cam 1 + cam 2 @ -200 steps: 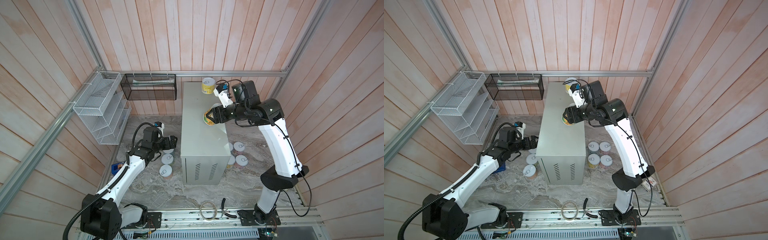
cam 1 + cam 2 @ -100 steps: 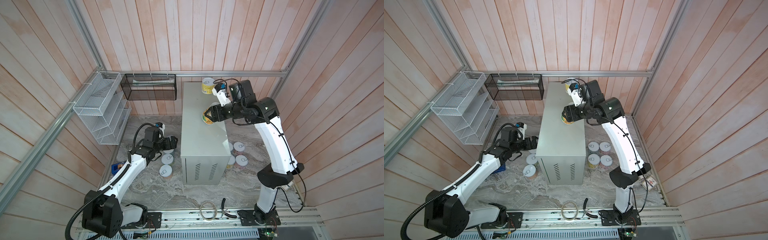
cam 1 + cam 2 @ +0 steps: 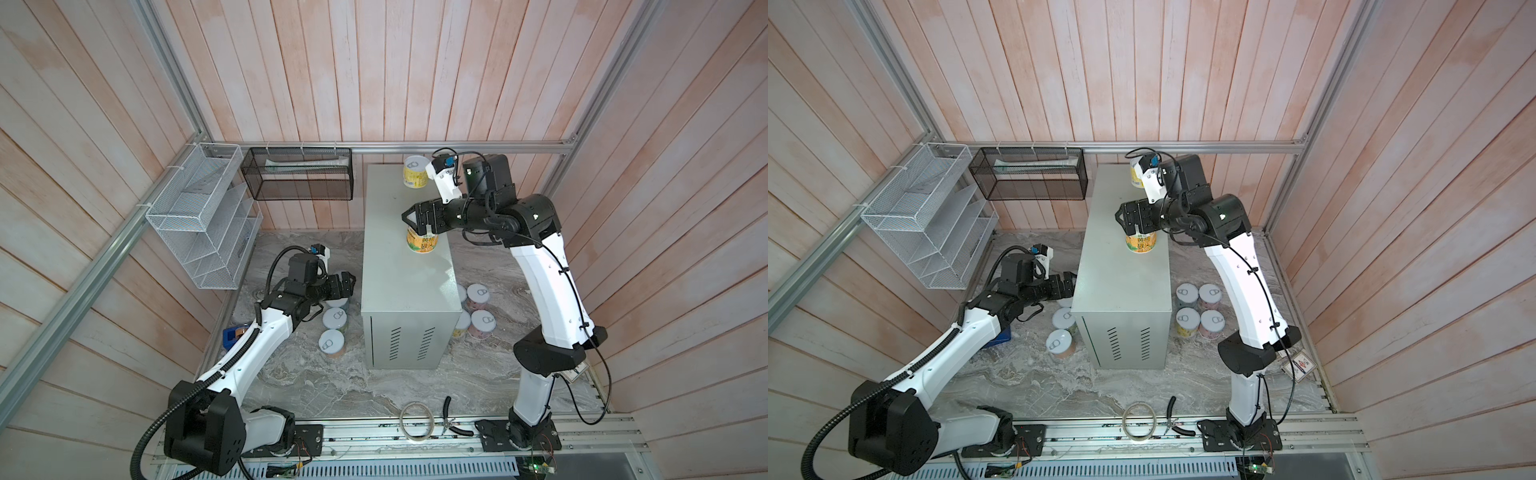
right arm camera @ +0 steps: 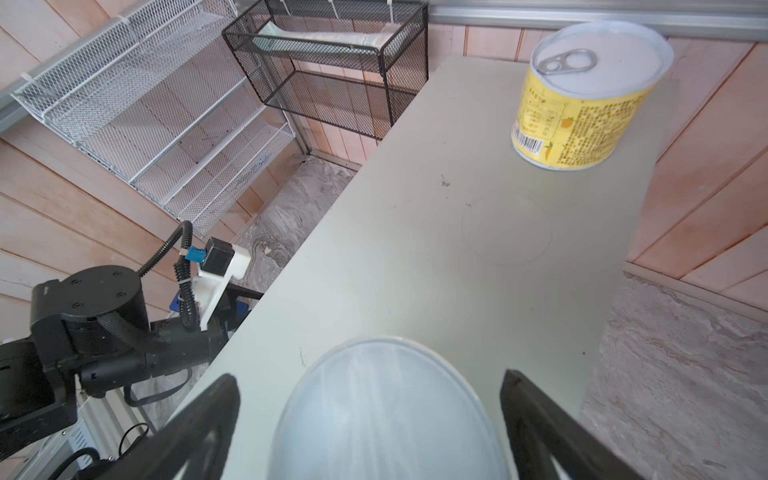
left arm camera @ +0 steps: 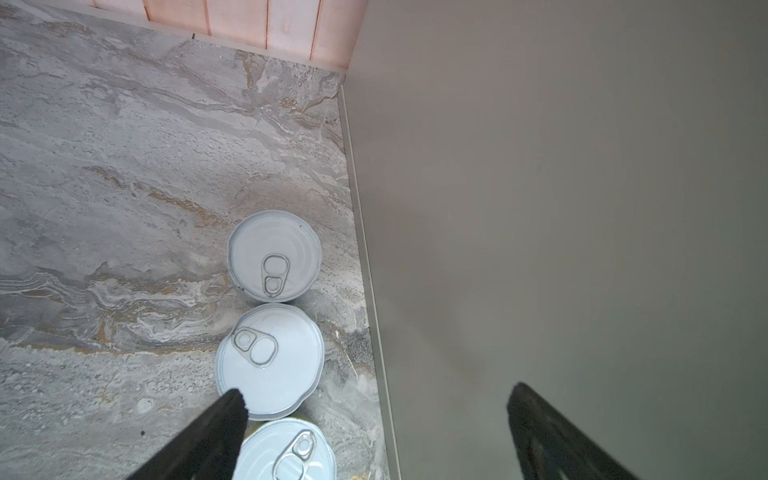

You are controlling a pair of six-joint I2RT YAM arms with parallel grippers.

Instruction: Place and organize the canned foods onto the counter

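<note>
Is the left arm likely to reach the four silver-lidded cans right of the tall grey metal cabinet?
Probably not: the cabinet stands between the open left gripper and those cans.

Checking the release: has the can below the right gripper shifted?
No: the can stands at the same spot near the counter's right edge.

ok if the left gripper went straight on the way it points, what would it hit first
Probably the side wall of the counter: the left gripper points at it from close by, though the gap is unclear.
</note>
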